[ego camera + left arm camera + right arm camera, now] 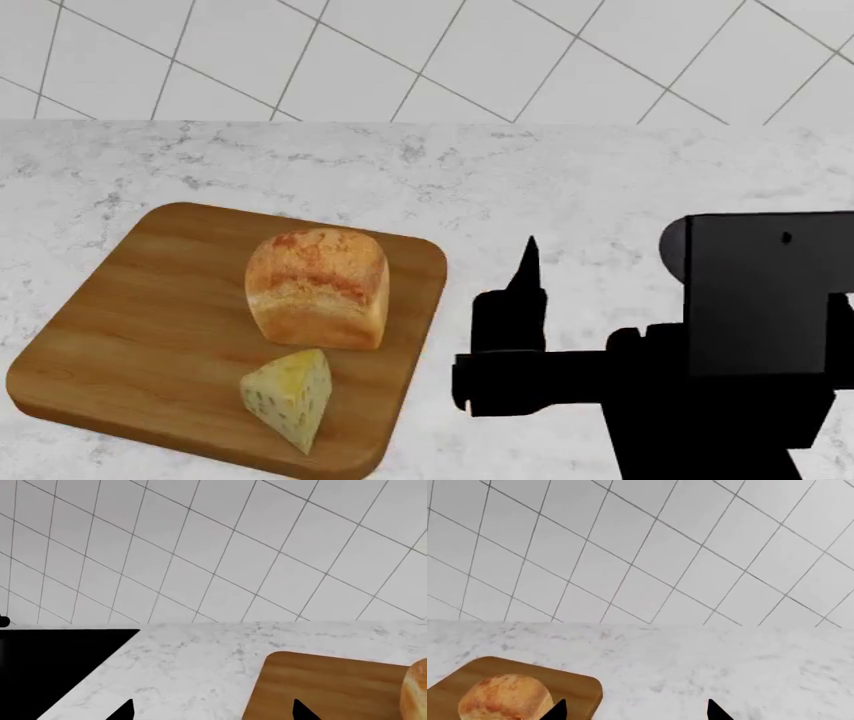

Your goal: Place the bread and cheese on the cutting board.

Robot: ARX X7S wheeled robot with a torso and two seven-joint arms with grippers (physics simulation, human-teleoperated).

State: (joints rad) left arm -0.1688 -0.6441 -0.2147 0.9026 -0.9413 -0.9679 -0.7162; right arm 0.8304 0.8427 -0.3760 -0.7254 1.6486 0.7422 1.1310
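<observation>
head view shows you the small golden-brown bread loaf [318, 288] and pale-yellow holey cheese wedge [290, 393] both on the square brown wooden cutting board [120, 330]. your right gripper [530, 262] looks open and empty, beside it. the bread looks soft and light, so hold its sides gently.

White marbled counter [601, 180], one board on it.
From my head camera I see the grey-veined counter running back to a tiled wall [400, 50] at twelve o'clock. The cutting board [120, 340] lies flat on the counter toward my eight o'clock. In my left wrist view a black inset surface [47, 665] sits flush in the counter, apart from the board.
</observation>
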